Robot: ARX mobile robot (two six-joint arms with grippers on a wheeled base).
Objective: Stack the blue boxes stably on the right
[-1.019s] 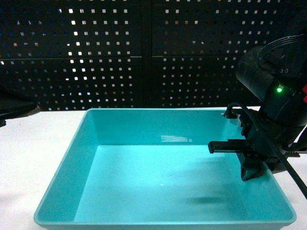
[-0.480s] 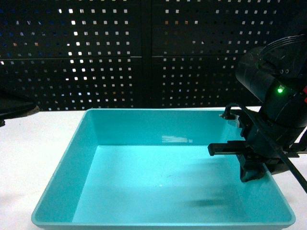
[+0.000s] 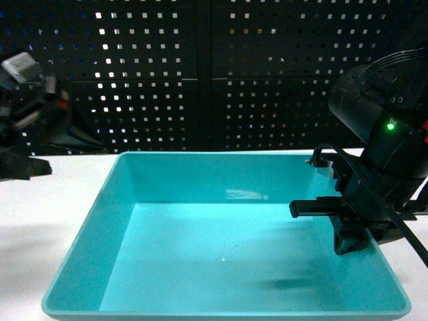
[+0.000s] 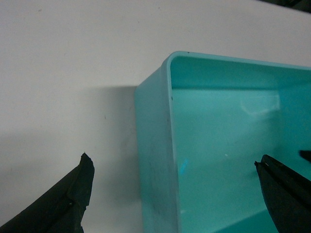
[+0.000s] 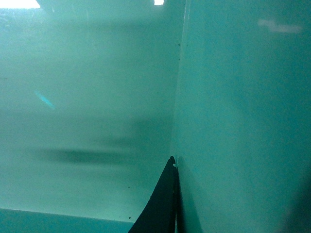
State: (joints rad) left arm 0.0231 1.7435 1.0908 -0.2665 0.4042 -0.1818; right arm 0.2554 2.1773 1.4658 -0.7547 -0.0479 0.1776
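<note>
A dark perforated metal panel (image 3: 200,73) fills the background from 9 to 3 o'clock in the head view. Below it lies the white table (image 3: 40,221). On the table stands the light turquoise-blue smooth plastic tub (image 3: 221,267), rectangular with sloping walls and no lid, taking up the middle and lower part of that view. At 3 o'clock the right hand (image 3: 351,231) is closed on the tub's right wall, one finger (image 5: 160,204) pressed against the wall inside. At 9 o'clock the left hand (image 4: 175,194) moves wide open toward the tub's left wall, fingers apart outside the rim, touching nothing.
</note>
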